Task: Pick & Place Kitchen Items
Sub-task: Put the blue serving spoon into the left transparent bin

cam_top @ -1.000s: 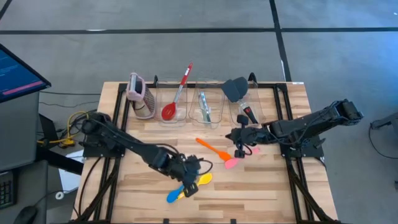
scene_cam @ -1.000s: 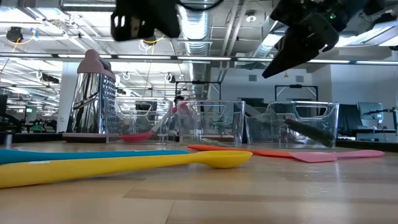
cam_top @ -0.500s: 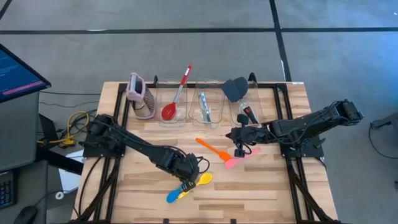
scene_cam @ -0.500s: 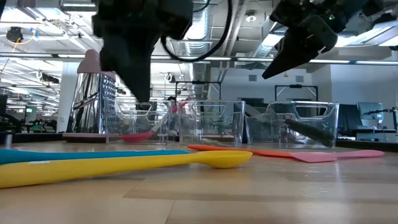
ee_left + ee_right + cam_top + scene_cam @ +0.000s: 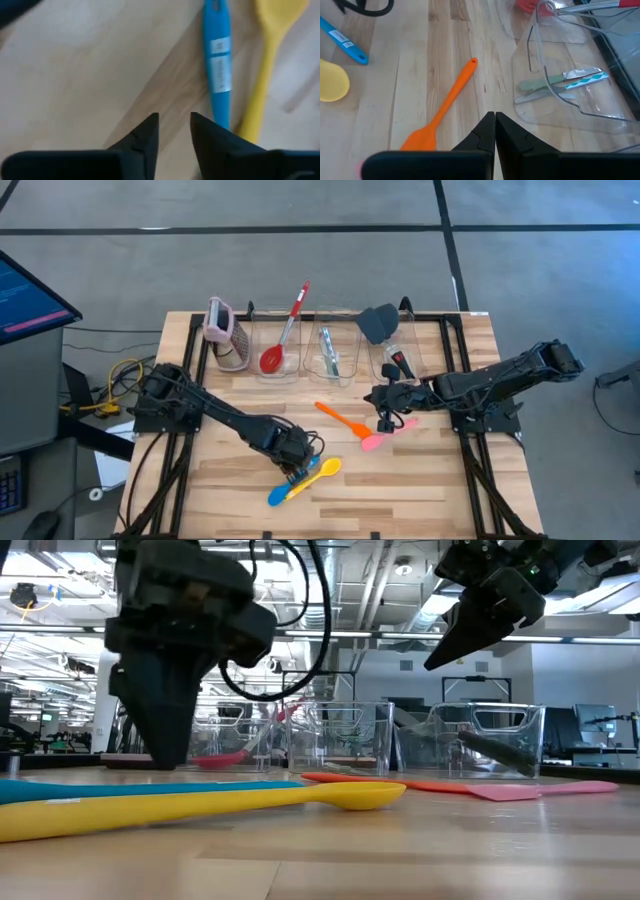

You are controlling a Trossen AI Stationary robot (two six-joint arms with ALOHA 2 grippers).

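Lowered since the earlier frame: left hand (image 5: 297,467), down from above the spoons to the tabletop (image 5: 430,490) beside them, presumably lining up a pick.

- Left hand: fingers parted by a narrow gap, empty, just beside the blue spoon's (image 5: 217,60) handle; yellow spoon (image 5: 270,60) alongside.
- Right hand (image 5: 384,420): closed, empty, raised over the orange spatula (image 5: 442,110), waiting.
- Three clear bins (image 5: 330,350): hold the sorted items lying flat or leaning.
- Pink spatula (image 5: 385,436): loose on the tabletop.
- Views: left wrist shows the finger gap; high view hides it. Low view shows the right hand's height.
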